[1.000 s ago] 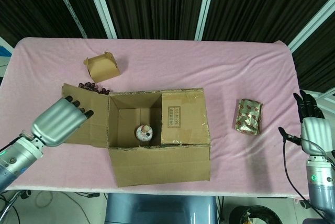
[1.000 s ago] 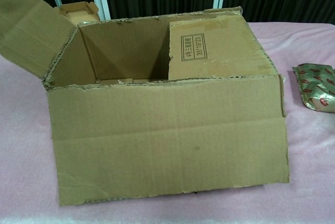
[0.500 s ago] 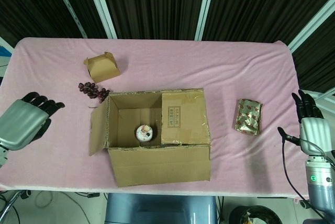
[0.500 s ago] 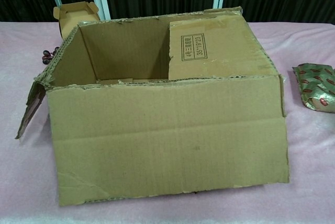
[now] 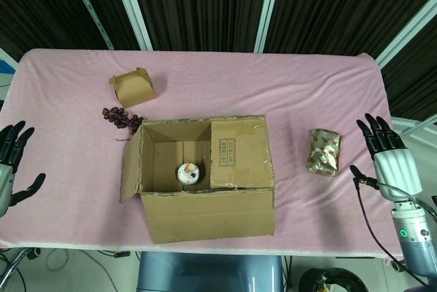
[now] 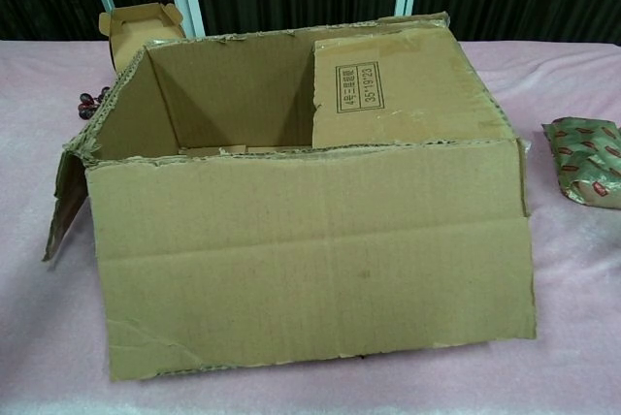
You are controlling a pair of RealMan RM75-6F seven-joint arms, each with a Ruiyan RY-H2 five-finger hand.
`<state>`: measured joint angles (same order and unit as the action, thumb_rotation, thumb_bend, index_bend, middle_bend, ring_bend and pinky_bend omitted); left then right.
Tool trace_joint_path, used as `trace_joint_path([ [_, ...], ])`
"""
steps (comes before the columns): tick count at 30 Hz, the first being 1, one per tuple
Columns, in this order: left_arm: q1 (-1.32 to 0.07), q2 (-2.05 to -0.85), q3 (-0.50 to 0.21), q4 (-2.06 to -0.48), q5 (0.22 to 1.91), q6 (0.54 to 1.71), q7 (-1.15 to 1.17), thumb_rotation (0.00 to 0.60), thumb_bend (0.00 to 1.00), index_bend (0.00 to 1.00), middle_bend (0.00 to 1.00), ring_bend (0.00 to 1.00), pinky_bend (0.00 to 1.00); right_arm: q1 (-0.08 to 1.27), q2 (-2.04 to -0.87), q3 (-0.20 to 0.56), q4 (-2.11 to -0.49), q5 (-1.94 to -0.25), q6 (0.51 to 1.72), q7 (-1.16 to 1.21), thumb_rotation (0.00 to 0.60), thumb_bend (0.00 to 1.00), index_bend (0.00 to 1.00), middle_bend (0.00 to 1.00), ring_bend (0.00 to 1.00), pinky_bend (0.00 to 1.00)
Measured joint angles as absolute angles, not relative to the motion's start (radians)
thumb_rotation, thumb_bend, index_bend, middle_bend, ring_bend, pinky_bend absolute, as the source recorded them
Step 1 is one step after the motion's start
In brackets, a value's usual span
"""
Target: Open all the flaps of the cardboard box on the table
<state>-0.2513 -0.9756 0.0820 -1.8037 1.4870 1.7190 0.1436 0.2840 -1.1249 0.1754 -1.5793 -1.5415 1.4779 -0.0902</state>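
The cardboard box (image 5: pixel 205 176) (image 6: pixel 310 240) stands in the middle of the pink table. Its front flap (image 5: pixel 208 215) hangs down outside, its left flap (image 5: pixel 130 164) (image 6: pixel 64 204) hangs outward on the left, and its right flap (image 5: pixel 239 153) (image 6: pixel 403 90), printed with a stamp, lies folded over the opening. A small round item (image 5: pixel 188 172) sits on the box floor. My left hand (image 5: pixel 10 169) is at the far left edge, fingers spread, holding nothing. My right hand (image 5: pixel 388 159) is at the far right, fingers spread, empty, right of the box.
A small open carton (image 5: pixel 133 86) (image 6: pixel 136 27) and a bunch of dark grapes (image 5: pixel 121 116) (image 6: pixel 89 102) lie behind the box on the left. A green and red wrapped packet (image 5: pixel 325 151) (image 6: pixel 585 160) lies between the box and my right hand.
My left hand let go of the left flap and drew back to the table's left edge; the flap dropped from slanting upward to hanging. My right hand moved slightly inward and up.
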Motion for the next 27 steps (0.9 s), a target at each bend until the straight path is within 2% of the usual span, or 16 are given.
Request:
trace_joint_path([
  [6,-0.180,-1.104,0.058,-1.634,1.479,1.782,0.114,0.600,0.25,0.00,0.00,0.00,0.00,0.348,-1.064,0.196,-1.665,-1.592,1.428,-0.186,0.600,0.26,0.00,0.00,0.00,0.23],
  [9,-0.161,-1.141,0.044,-1.574,1.472,1.786,0.072,0.600,0.25,0.00,0.00,0.00,0.00,0.391,-1.033,0.214,-1.717,-1.606,1.378,-0.240,0.600,0.31,0.00,0.00,0.00,0.23],
  [14,-0.150,-1.169,0.026,-1.522,1.469,1.763,0.015,0.600,0.25,0.00,0.00,0.00,0.00,0.472,-0.997,0.240,-1.787,-1.618,1.266,-0.320,0.600,0.47,0.02,0.06,0.00,0.23],
  [21,-0.143,-1.167,0.008,-1.516,1.456,1.718,-0.052,0.600,0.25,0.00,0.00,0.00,0.00,0.641,-0.980,0.273,-1.872,-1.603,1.017,-0.454,0.600,0.65,0.05,0.11,0.04,0.23],
  [27,-0.141,-1.154,0.003,-1.522,1.460,1.679,-0.071,0.600,0.25,0.00,0.00,0.00,0.00,0.802,-1.036,0.286,-1.887,-1.569,0.803,-0.558,0.600,0.91,0.05,0.11,0.04,0.23],
])
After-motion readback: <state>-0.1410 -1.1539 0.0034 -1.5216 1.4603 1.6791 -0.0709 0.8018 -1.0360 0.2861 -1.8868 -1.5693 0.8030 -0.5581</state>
